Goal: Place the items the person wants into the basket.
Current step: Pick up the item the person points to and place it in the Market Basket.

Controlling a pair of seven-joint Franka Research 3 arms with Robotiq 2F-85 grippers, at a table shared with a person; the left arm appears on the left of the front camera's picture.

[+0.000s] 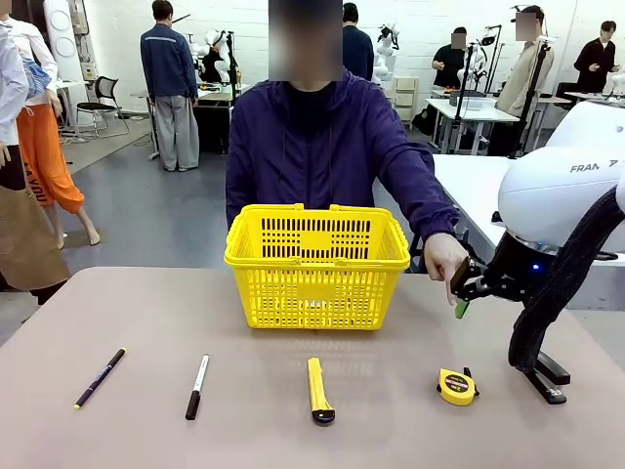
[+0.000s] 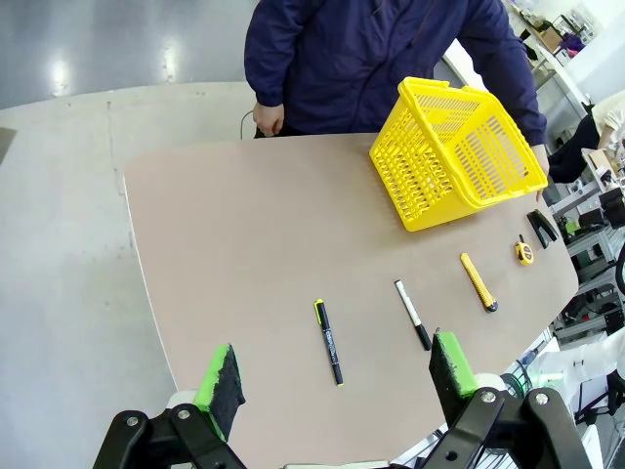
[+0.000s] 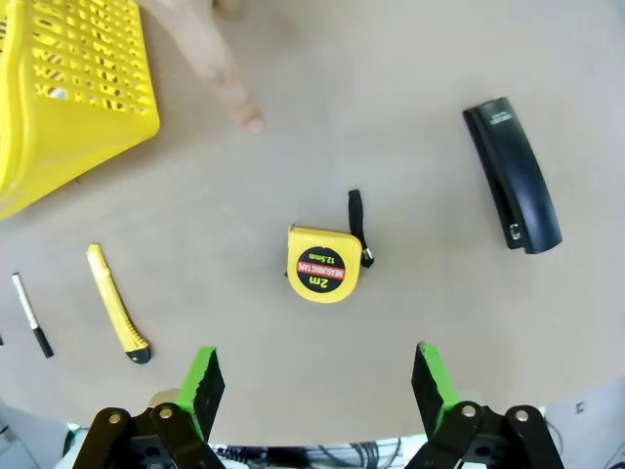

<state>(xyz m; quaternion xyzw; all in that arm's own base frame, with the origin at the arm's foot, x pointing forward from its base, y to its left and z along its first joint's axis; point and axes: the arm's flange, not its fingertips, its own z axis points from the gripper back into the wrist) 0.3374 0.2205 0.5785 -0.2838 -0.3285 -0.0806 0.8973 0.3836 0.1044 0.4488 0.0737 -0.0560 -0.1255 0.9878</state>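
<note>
The yellow basket [image 1: 317,266] stands at the table's far middle, in front of the person [image 1: 327,147]. The person's hand [image 1: 446,262] points a finger down at the table's right side, towards the yellow-and-black tape measure [image 1: 456,387]. My right gripper [image 1: 463,298] hovers open beside that hand. In the right wrist view the gripper [image 3: 317,381] is above the tape measure [image 3: 321,262], and the finger [image 3: 229,93] points from the far side. The yellow utility knife [image 1: 319,390] and the black pen [image 1: 100,377] lie along the near edge. My left gripper [image 2: 337,376] hangs open high up, tilted towards the pen [image 2: 329,341].
A white marker with a black cap [image 1: 197,386] lies between pen and knife. A black stapler [image 1: 547,379] sits at the far right, partly behind my right arm's cable sleeve. Bare table [image 1: 244,332] stretches between the row of items and the basket.
</note>
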